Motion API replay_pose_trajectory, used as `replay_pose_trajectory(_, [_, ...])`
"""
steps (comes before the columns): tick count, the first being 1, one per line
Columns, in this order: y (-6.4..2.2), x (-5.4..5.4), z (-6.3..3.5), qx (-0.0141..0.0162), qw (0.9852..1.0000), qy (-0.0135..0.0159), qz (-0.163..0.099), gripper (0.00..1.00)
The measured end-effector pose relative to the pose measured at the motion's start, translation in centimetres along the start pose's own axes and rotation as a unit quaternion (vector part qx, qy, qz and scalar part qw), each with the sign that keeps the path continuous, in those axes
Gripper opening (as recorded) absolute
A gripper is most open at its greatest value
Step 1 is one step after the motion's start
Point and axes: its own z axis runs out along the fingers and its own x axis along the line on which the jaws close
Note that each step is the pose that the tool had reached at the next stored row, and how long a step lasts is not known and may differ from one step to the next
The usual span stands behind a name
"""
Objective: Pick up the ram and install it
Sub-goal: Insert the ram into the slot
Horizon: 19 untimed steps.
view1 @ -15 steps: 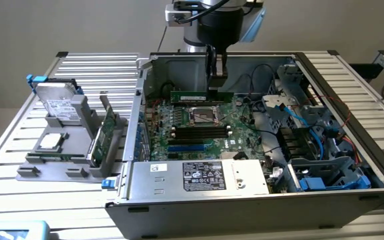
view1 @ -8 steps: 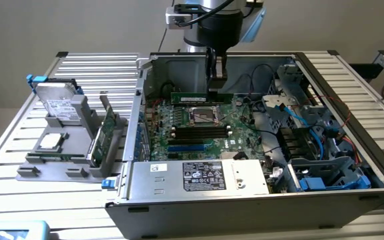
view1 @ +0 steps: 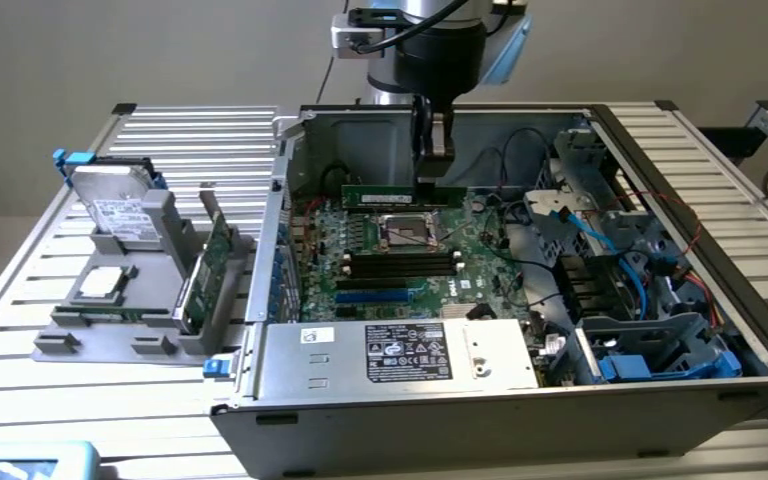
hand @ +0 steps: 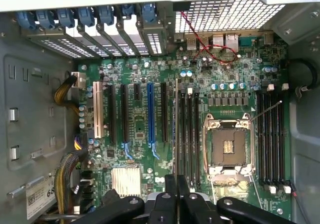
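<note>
Green ram (view1: pixel 384 196) edge-down in claw (view1: pixel 432 178)

Long green ram (view1: pixel 402 196), level, edge-down, above the motherboard (view1: pixel 357 262)

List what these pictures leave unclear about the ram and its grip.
1. Label text on the ram: exterior view, too small to read.
2. Pinched stretch of the ram: exterior view, covered by the jaws of the gripper.
3. Faces of the ram: wrist view, seen edge-on.
4. Latches of the memory slots, open or closed: exterior view, too small.
5. Print on the power supply label: exterior view, too small.
</note>
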Motion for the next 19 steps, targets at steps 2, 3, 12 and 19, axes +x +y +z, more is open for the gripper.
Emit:
replay_pose_trajectory(2, [-0.01, 0.0, 0.11, 0.0, 1.0, 0.0, 0.0, 0.13])
replay_pose_trajectory(3, [-0.01, -0.1, 0.2, 0.0, 1.0, 0.0, 0.0, 0.13])
replay_pose_trajectory(12, [-0.02, -0.3, 0.93, 0.0012, 0.9999, 0.0141, 0.0, 0.13])
replay_pose_trajectory(19, [-0.04, -1.0, 1.34, 0.0077, 0.9998, 0.0167, -0.004, 0.13])
